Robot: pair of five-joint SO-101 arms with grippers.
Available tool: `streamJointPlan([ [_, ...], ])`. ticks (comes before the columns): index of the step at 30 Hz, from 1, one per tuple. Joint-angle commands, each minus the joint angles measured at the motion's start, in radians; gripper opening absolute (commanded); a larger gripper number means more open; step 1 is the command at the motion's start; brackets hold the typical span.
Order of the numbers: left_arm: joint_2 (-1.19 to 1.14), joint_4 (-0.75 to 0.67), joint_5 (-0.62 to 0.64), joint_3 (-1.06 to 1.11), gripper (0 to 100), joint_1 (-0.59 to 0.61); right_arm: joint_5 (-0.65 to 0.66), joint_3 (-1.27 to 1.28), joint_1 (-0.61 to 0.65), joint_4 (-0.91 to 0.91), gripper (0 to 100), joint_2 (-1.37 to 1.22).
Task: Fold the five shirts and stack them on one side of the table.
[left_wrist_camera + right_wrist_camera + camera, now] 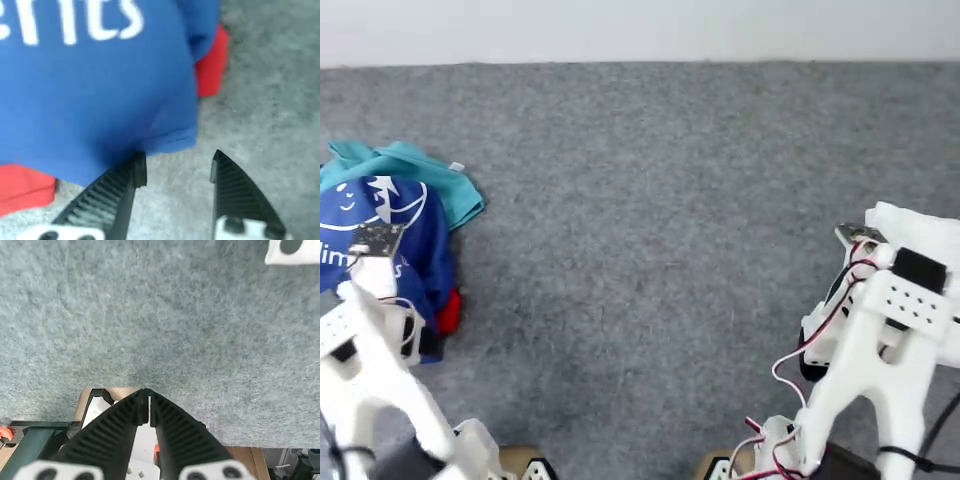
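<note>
The pile of shirts lies at the left edge of the grey mat (650,220), about midway between its near and far edges. The blue shirt (428,250) is on top, its long axis running from the mat's near edge toward the far one, with the white print at the far end. A teal shirt (432,176) sticks out beyond it on the far side and a red shirt (448,312) peeks out near its near right corner. The view's left border cuts the pile off, the left arm (370,350) covers its middle, and how many shirts lie beneath cannot be told. The left gripper (177,165) is part open and holds nothing, one tip at the blue hem. The right gripper (149,396) is clenched on nothing over the mat's near edge
</note>
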State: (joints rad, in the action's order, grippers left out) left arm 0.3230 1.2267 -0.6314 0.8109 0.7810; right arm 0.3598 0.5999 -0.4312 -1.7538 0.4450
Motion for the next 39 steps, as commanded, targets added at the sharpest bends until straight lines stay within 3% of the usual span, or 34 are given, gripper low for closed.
streamJointPlan([
  [1, -0.124, -0.081, -0.025, -0.03, 21, 0.009, -0.012, 0.0, 0.001, -0.041, 0.9, 0.044],
  [7, -0.331, -0.222, -0.021, -0.035, 16, -0.002, -0.012, 0.002, 0.001, -0.041, 0.9, 0.068],
  [11, -0.407, -0.212, -0.021, -0.11, 4, -0.009, -0.012, 0.002, 0.001, -0.041, 0.9, 0.084],
  [16, -0.348, -0.031, -0.02, -0.275, 1, -0.008, -0.012, 0.002, 0.001, -0.041, 0.9, 0.091],
  [24, -0.002, 0.173, 0.043, -0.559, 1, -0.044, -0.012, 0.002, 0.001, -0.041, 0.9, 0.09],
  [31, 0.235, 0.204, 0.129, -0.765, 1, -0.216, -0.012, 0.002, 0.002, -0.041, 0.9, 0.087],
  [39, 0.275, 0.015, 0.313, -0.993, 1, -0.477, -0.011, 0.002, 0.002, -0.041, 0.9, 0.082],
])
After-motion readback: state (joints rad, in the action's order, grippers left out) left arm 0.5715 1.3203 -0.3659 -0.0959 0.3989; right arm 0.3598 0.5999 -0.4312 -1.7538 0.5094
